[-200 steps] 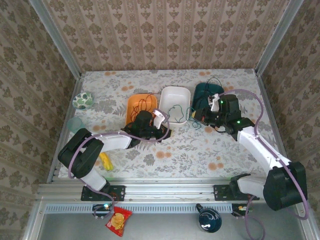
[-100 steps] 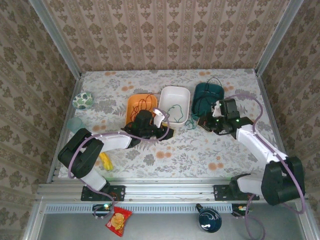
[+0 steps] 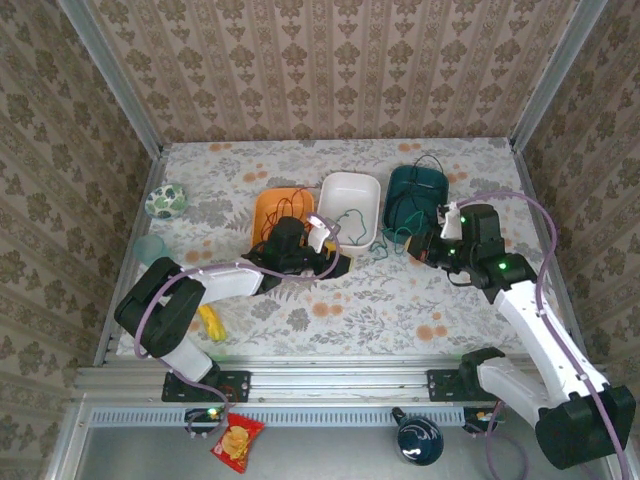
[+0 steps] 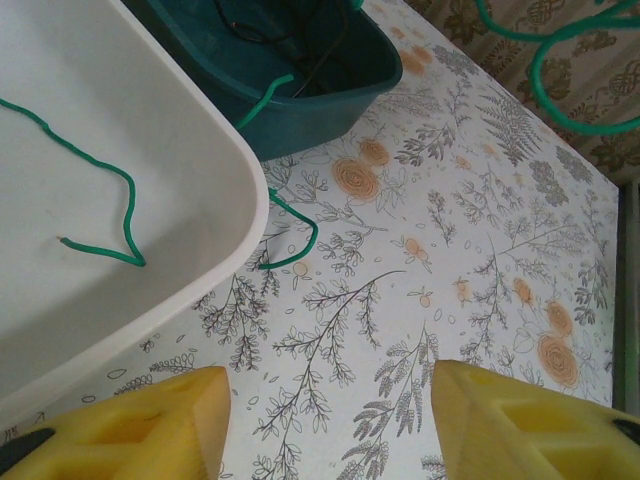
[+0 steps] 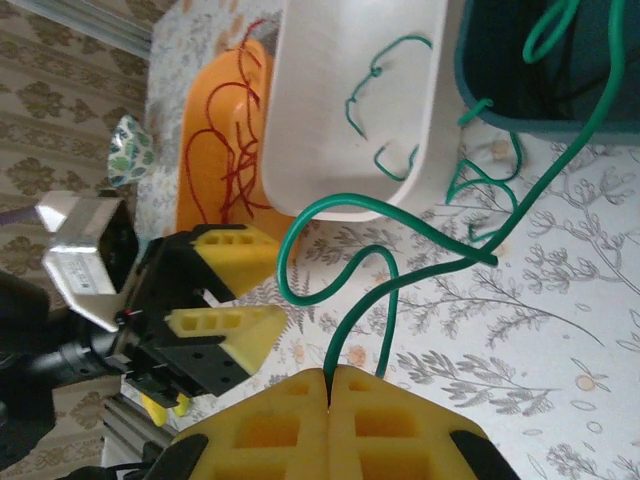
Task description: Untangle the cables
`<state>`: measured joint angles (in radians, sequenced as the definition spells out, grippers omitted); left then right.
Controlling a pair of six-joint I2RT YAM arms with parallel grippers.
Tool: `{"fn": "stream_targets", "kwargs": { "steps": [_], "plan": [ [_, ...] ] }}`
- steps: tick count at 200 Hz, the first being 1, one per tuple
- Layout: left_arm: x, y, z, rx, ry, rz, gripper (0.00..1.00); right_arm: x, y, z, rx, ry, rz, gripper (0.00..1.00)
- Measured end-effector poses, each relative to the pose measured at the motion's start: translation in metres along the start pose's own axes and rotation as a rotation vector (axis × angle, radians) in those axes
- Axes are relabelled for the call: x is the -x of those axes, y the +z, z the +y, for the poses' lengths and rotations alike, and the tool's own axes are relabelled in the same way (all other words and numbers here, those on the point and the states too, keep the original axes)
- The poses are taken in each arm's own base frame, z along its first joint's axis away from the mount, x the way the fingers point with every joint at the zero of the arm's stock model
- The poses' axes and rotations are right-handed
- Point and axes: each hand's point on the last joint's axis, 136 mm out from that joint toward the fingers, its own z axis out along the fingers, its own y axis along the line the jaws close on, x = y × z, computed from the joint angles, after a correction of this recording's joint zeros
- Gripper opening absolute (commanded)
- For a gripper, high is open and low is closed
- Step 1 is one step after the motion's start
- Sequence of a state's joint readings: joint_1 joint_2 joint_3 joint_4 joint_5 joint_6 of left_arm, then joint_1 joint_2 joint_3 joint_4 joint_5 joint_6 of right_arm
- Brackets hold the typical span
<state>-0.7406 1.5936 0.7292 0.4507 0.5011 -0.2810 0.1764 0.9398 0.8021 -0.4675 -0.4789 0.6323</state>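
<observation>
My right gripper (image 5: 328,385) is shut on the dark green cable (image 5: 340,215), which loops up off the table to the teal bin (image 5: 520,90) and the white tray (image 5: 320,120). One end of the green cable (image 4: 90,170) lies inside the white tray (image 4: 150,250). The red cable (image 3: 290,205) is heaped in the orange bowl (image 3: 268,215). A black cable (image 4: 280,30) sits in the teal bin (image 4: 330,100). My left gripper (image 4: 330,400) hovers open over bare tablecloth beside the tray's near corner, nothing between its fingers. From above, the left gripper (image 3: 335,264) and right gripper (image 3: 424,247) flank the tray.
A green patterned ball (image 3: 165,201) and a pale cup (image 3: 150,248) stand at the table's left edge. A yellow object (image 3: 210,322) lies near the left arm's base. Walls close in the table on three sides.
My left gripper has opened. The right arm has drawn back toward the right and near side, taking the green cable with it.
</observation>
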Motion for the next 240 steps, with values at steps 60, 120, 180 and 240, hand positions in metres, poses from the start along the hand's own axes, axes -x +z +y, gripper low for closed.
{"fn": "stream_targets", "kwargs": {
  "steps": [60,120,180,240],
  "plan": [
    [0.020,-0.020,0.028,0.206,-0.003,-0.104,0.65,0.023,0.033,0.020,0.079,-0.029,0.021,0.00],
    [0.038,-0.065,0.060,0.463,-0.039,-0.236,0.69,0.057,0.131,0.050,0.082,-0.112,0.091,0.29],
    [0.039,-0.073,0.065,0.511,-0.040,-0.252,0.70,0.043,0.150,0.006,-0.152,-0.129,0.096,0.49],
    [0.035,-0.072,0.067,0.519,-0.044,-0.240,0.71,-0.008,0.115,-0.054,-0.359,-0.112,0.168,0.48]
  ]
}}
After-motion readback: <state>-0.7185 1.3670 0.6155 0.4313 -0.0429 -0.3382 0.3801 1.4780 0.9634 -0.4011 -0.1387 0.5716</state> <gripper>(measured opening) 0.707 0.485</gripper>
